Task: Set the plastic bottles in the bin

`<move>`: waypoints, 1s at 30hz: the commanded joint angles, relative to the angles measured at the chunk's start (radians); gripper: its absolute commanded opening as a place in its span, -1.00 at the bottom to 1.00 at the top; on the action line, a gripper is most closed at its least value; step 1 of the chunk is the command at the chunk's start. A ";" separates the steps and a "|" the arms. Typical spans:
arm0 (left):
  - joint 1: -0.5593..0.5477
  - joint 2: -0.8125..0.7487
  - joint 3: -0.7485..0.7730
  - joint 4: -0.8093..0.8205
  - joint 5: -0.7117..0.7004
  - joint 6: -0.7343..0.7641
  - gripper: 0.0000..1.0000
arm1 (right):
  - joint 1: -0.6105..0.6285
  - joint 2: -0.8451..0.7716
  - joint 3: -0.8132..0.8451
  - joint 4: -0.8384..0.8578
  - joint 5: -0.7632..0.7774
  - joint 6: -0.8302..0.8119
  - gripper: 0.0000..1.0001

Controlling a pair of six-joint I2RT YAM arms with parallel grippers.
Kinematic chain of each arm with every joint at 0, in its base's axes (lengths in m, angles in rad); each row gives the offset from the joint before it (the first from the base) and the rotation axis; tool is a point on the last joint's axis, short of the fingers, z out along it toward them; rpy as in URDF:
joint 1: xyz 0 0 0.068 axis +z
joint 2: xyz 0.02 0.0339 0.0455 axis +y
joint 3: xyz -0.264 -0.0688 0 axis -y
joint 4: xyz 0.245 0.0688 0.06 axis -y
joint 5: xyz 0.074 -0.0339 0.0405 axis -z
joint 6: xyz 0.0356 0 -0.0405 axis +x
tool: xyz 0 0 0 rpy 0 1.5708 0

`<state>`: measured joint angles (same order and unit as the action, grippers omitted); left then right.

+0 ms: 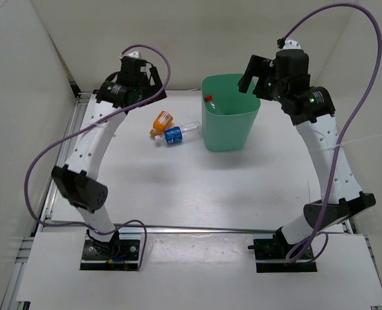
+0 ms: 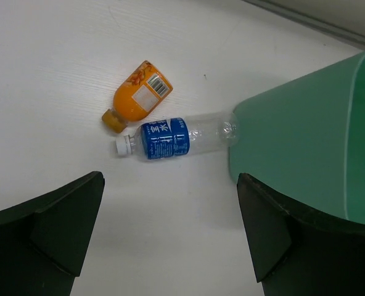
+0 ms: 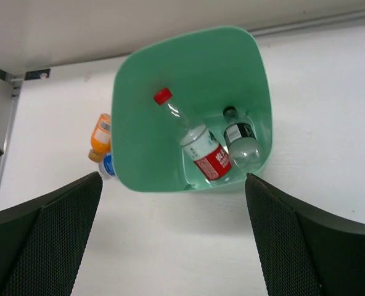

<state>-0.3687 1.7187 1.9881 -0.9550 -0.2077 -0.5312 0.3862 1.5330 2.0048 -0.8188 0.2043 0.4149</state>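
Left claw (image 2: 170, 185) and right claw (image 3: 173, 182) spread. Bin (image 1: 228, 132) holds red-label bottle (image 3: 205, 152), dark-label bottle (image 3: 239, 137); orange bottle (image 2: 139, 94), blue-label bottle (image 2: 169, 138) (lying flat) at its nine o'clock.

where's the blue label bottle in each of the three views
top external: the blue-label bottle lies on the table just left of the bin, below the orange bottle in the picture.
left wrist: mid-picture, cap to the left, base end at the bin's side.
right wrist: only a blue sliver shows past the bin's left outer edge, under the orange bottle.
shared landmark: the mint-green bin, beside it in all three.
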 commanded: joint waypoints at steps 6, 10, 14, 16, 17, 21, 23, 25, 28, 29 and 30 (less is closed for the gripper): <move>0.005 0.246 0.147 0.082 -0.010 0.124 1.00 | -0.013 -0.066 -0.135 -0.017 -0.012 -0.010 1.00; 0.005 0.332 0.184 0.240 -0.076 0.362 1.00 | -0.062 -0.109 -0.179 -0.008 -0.043 -0.019 1.00; 0.046 0.438 0.267 0.251 0.032 0.476 1.00 | -0.116 -0.131 -0.202 -0.008 -0.077 -0.005 1.00; 0.070 0.453 0.232 0.251 0.077 0.549 1.00 | -0.125 -0.155 -0.224 0.013 -0.091 -0.005 1.00; 0.091 0.470 0.218 0.251 0.088 0.550 1.00 | -0.125 -0.166 -0.235 0.013 -0.091 -0.005 1.00; 0.143 0.490 0.152 0.251 0.158 0.569 1.00 | -0.125 -0.258 -0.285 0.023 -0.079 -0.047 1.00; 0.157 0.490 0.126 0.251 0.264 0.599 1.00 | -0.125 -0.290 -0.328 0.023 -0.054 -0.073 1.00; 0.168 0.490 0.115 0.260 0.332 0.609 1.00 | -0.125 -0.326 -0.362 0.023 -0.043 -0.073 1.00; 0.191 0.499 0.094 0.272 0.479 0.632 1.00 | -0.136 -0.346 -0.419 0.023 -0.032 -0.082 1.00; 0.200 0.499 0.078 0.272 0.520 0.642 1.00 | -0.147 -0.346 -0.419 0.014 -0.032 -0.082 1.00; 0.200 0.513 0.078 0.282 0.589 0.651 1.00 | -0.147 -0.355 -0.432 0.013 -0.032 -0.073 1.00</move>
<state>-0.1665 2.2379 2.0811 -0.7029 0.1543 0.0704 0.2508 1.1828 1.5993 -0.8227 0.1524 0.3634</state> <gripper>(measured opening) 0.999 0.998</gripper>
